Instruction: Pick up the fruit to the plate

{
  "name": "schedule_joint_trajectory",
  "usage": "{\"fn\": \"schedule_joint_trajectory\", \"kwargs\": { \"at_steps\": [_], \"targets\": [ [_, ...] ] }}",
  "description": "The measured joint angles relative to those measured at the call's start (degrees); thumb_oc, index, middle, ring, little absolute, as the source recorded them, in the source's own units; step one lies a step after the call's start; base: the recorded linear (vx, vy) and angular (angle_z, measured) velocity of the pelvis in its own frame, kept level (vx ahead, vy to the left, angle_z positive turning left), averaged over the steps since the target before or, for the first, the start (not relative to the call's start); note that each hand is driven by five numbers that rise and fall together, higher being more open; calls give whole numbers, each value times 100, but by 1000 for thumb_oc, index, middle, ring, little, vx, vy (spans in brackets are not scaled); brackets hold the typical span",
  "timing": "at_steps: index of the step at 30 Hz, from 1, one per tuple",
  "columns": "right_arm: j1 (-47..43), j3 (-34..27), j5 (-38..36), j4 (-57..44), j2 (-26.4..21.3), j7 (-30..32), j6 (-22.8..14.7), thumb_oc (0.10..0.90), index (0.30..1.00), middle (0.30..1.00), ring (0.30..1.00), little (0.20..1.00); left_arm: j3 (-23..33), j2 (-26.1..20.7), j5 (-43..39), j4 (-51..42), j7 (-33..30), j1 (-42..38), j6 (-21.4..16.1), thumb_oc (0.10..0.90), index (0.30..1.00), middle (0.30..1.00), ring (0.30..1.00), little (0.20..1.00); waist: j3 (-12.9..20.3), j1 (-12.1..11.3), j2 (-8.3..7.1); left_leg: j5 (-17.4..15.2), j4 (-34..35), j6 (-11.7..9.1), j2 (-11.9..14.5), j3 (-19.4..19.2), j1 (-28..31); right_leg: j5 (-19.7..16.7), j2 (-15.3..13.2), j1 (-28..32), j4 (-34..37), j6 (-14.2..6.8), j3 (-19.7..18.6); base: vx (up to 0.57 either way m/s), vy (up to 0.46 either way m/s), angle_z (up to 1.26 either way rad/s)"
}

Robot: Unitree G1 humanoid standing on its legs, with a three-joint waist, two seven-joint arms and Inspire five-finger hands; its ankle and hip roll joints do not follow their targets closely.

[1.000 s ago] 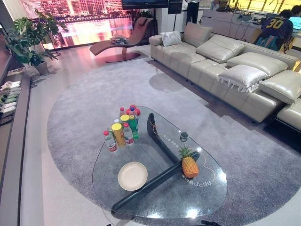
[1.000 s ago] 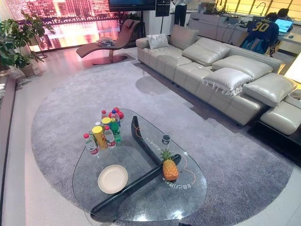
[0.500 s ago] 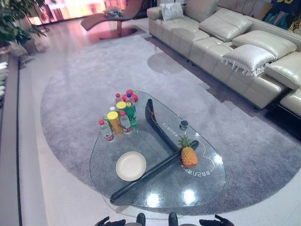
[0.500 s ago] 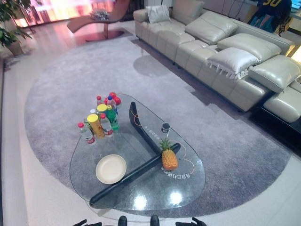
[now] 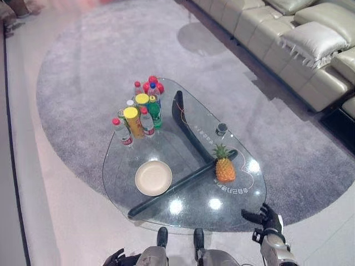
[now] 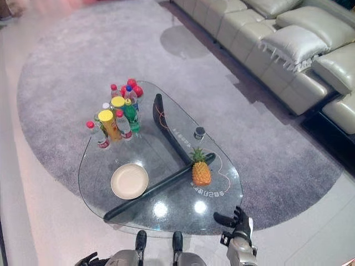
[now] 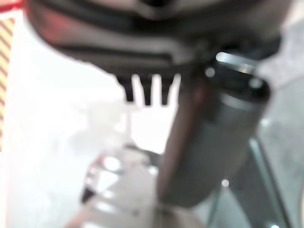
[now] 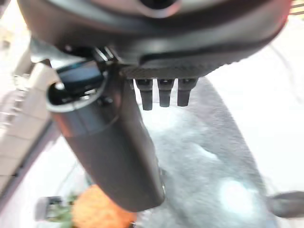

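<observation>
Pineapple (image 5: 224,169) on its side on table (image 5: 183,219), right of plate (image 5: 153,178), apart | right hand (image 5: 268,219) fingers relaxed, empty, at table's near edge (staged to reach, I judge) | left hand (image 5: 115,258) low, fingers unclear

White lettering on the glass table (image 5: 183,213); unreadable.

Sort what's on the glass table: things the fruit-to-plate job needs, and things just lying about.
Needed for the job:
- orange pineapple with green crown
- round cream plate
- right hand, open, at the table's near edge

Just lying about:
- cluster of plastic bottles and yellow-lidded cans
- small dark-capped jar
</observation>
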State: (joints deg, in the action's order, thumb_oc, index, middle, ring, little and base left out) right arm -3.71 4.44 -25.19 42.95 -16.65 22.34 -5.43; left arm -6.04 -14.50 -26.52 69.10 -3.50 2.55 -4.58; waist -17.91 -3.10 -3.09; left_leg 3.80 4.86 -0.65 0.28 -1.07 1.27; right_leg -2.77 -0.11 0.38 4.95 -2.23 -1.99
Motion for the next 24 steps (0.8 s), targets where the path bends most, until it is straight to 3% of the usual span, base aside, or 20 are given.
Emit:
{"fn": "schedule_joint_trajectory", "kwargs": {
  "at_steps": [9,17,24],
  "targets": [
    [-402,8,54,-1300,-239,581,-97,800,900,900,900,900,-36,-30,-215,-222,48,-210,-102,800,900,900,900,900,-463,-22,-22,-10,-132,38,-61,17,-274,-36,-30,-212,-8,-19,3,-24,20,1],
    [-1382,93,337,-1690,-505,1013,-78,800,900,900,900,900,-337,-60,-600,-364,49,-679,-129,800,900,900,900,900,-1019,-89,148,-13,-507,74,-87,31,-875,-105,-49,-694,-193,-41,6,-66,33,0],
    [-1995,331,377,-1687,-595,1112,9,800,900,900,900,900,-643,-78,-961,-485,42,-956,-147,800,900,900,900,900,-1138,-173,178,-11,-793,73,-100,51,-1422,-90,-52,-1250,-505,-44,7,-54,39,0]
  ]
}}
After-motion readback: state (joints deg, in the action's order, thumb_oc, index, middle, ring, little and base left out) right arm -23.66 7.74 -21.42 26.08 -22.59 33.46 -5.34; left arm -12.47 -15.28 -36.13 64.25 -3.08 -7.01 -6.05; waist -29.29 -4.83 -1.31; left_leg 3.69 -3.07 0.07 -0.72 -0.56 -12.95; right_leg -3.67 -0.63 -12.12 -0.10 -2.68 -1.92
